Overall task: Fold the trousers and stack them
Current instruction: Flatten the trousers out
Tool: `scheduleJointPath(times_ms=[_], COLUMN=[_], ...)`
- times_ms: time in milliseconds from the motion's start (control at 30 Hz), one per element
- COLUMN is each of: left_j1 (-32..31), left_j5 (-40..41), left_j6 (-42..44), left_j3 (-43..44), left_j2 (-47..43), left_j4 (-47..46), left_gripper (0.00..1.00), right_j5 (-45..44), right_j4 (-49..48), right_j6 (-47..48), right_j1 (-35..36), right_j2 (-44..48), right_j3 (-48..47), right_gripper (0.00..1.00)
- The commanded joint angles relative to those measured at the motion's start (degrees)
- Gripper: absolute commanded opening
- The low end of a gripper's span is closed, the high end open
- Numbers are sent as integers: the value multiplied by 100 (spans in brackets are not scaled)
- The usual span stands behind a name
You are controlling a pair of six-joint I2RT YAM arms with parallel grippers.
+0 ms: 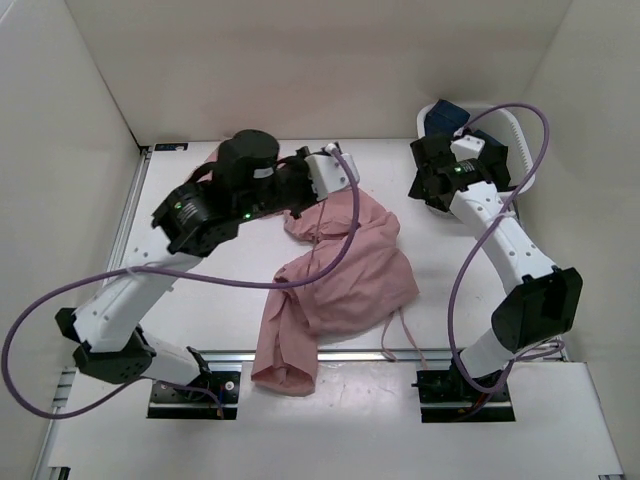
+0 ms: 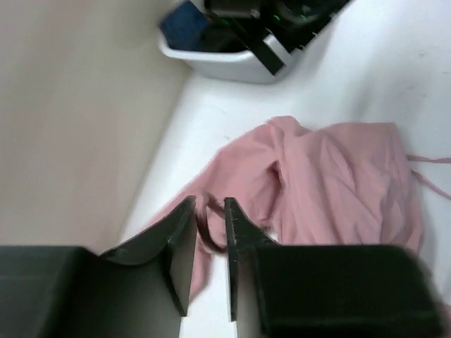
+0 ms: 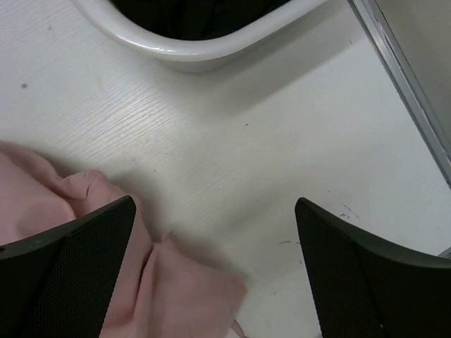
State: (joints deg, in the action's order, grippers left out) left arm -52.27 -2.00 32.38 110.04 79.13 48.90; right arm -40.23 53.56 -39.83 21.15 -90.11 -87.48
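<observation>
The dusty-pink trousers [image 1: 345, 270] lie crumpled at the table's middle, with one leg reaching over the front rail. A drawstring [image 1: 398, 335] trails at their right. My left gripper [image 1: 345, 178] is at the garment's far end, its jaws nearly closed on a thin pink cord, seen in the left wrist view [image 2: 209, 205] with the rest of the trousers [image 2: 338, 176] beyond. My right gripper [image 1: 428, 190] is open and empty beside the basket. In the right wrist view it [image 3: 215, 204] hovers over bare table, with a trouser edge [image 3: 183, 289] by its left finger.
A white basket [image 1: 518, 140] with dark navy clothes [image 1: 445, 115] stands at the back right; it also shows in the left wrist view [image 2: 225, 67] and the right wrist view [image 3: 190, 49]. Purple cables loop from both arms. Walls enclose the table.
</observation>
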Motion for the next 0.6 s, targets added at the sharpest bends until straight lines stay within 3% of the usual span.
scheduleJointPath(times_ms=[0,33,167,200,233,267,300,333,400,467,567], left_j1=[15,15,15,15,15,15,15,15,260,944,1325], left_j5=[-484,-590,-1267,-1268,-1129,-979,-543,-242,146,-115,-249], left_j6=[-56,-56,-258,-485,-539,-540,-540,-540,-601,-654,-365], left_j3=[130,219,1017,1472,1624,1678,1679,1461,1075,100,-1823], left_j2=[355,488,1322,1611,1684,1684,1684,1493,1194,492,-534], left_j4=[75,75,75,128,189,190,190,190,190,303,436], left_gripper=[24,14,17,28,47,84,92,98,100,100,100], right_j5=[-3,-220,-477,-477,-399,-259,-40,545,1015,1410,2377], right_j4=[-75,126,409,410,462,462,541,742,1032,1104,562], right_j6=[591,591,539,538,590,669,879,950,951,873,31], right_j1=[100,100,100,100,48,47,47,47,275,915,1611], right_j2=[301,379,853,950,1029,1169,1171,1240,1241,1390,1653], right_j3=[-574,-690,-972,-972,-972,-972,-920,-868,-456,202,1880], right_gripper=[99,99,99,99,99,99,99,99,99,99,99])
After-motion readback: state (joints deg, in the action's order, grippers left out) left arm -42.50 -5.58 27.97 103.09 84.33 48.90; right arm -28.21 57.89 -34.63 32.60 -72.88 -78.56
